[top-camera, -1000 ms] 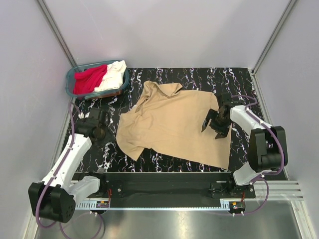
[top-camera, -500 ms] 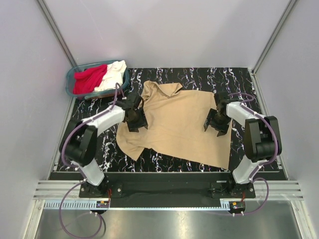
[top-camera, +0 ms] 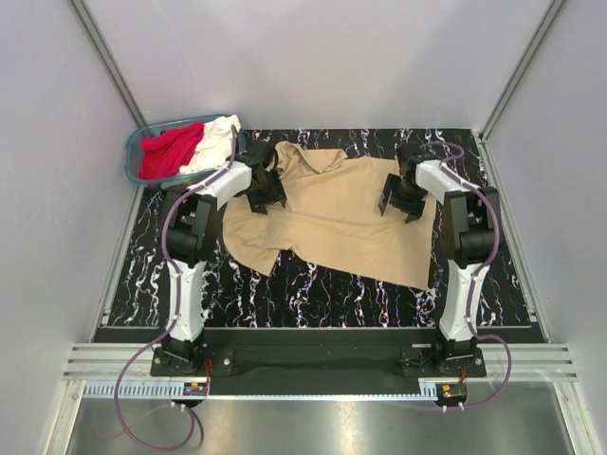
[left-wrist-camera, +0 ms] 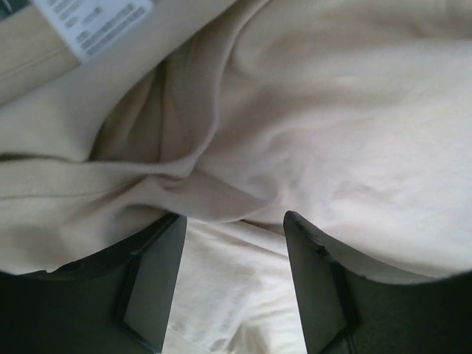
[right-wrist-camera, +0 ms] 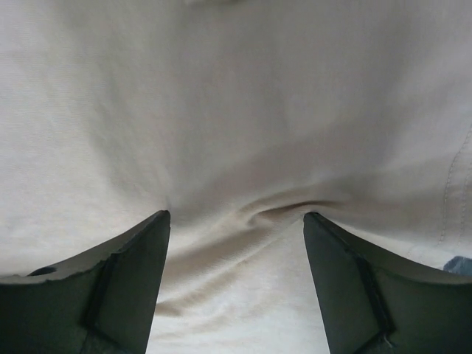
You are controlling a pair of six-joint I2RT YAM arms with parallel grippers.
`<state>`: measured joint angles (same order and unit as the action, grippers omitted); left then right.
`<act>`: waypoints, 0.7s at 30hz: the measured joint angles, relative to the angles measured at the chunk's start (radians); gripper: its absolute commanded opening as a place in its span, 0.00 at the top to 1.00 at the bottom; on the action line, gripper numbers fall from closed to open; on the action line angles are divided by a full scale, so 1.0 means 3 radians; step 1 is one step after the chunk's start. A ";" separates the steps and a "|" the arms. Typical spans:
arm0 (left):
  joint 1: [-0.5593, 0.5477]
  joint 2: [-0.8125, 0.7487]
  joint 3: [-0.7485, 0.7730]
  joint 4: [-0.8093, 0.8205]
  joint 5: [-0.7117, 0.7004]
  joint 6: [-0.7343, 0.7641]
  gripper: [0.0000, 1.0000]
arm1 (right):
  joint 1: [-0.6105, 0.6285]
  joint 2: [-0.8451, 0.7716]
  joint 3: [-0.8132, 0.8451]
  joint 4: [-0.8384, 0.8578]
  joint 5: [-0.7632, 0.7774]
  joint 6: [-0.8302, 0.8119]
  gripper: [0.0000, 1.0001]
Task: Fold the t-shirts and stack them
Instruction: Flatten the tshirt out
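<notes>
The spread t-shirt (top-camera: pixel 341 223) lies across the middle of the desk (top-camera: pixel 313 299), its collar toward the rear left. Behind it and to the left, at the desk's rear left corner, stands the basket (top-camera: pixel 132 163). It holds the left bundled t-shirt (top-camera: pixel 169 152) and, touching it, the right bundled t-shirt (top-camera: pixel 218 140), which seems to hang over the rim. The left gripper (top-camera: pixel 265 195) sits on the spread t-shirt beside the collar, and the right gripper (top-camera: pixel 399 202) near its rear right edge, with cloth between each pair of fingers (left-wrist-camera: pixel 151 280).
</notes>
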<state>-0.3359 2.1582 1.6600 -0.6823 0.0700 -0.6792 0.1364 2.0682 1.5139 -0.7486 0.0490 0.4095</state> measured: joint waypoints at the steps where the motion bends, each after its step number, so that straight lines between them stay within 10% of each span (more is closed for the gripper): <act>1: 0.0014 0.0061 0.0120 -0.0048 -0.0052 0.0065 0.37 | 0.0000 0.0086 0.0150 -0.0041 -0.0015 -0.0017 0.17; 8: -0.0093 -0.0650 -0.0277 -0.0278 -0.0295 0.0351 0.37 | 0.0000 0.0153 0.0796 -0.0384 -0.0024 -0.0029 0.08; 16: -0.0402 -0.3271 -0.2041 -0.0146 -0.0130 -0.0072 0.52 | 0.0000 -0.1325 -0.0202 -0.0637 -0.0178 -0.0005 0.11; 21: -0.0370 -0.3872 -0.3114 -0.0052 -0.0056 -0.0576 0.51 | 0.0000 -0.2199 -0.0848 -0.0758 -0.0348 -0.0003 0.12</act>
<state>-0.4469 0.9966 0.7258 -0.6979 0.0532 -0.8520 0.1364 1.4086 1.2594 -0.9760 -0.0555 0.4088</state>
